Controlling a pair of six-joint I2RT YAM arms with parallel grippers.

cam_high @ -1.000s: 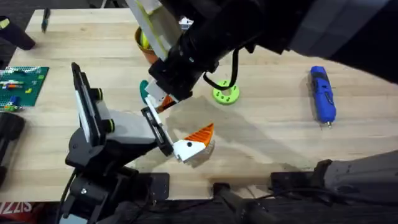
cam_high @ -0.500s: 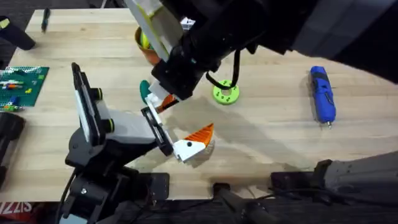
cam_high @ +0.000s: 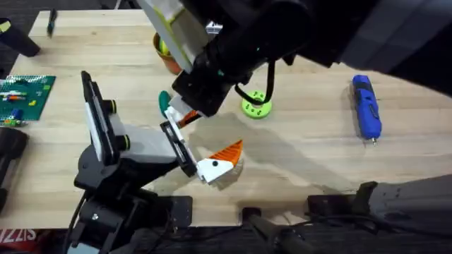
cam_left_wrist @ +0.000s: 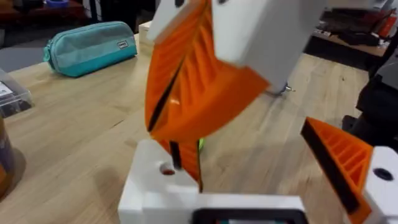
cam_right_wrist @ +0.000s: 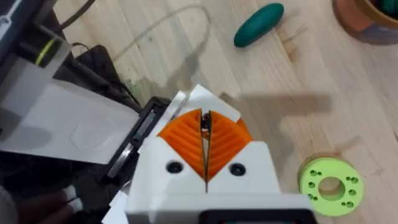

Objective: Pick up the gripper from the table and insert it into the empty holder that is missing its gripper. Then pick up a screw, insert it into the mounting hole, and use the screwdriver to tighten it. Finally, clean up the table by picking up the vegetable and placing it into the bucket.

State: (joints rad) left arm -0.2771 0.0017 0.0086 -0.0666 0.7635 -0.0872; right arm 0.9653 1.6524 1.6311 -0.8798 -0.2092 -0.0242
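Your pale wood counter carries the holder at front left. The right gripper, fingers shut, hangs just above the left gripper's finger. Judge the piece light, rigid and slick: its shank is white; the left fingers are wide open.

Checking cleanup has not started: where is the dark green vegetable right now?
In the overhead view the smooth dark green oblong vegetable lies on the wooden table left of centre, just below the orange-brown round bucket, beside the right arm's pincer.
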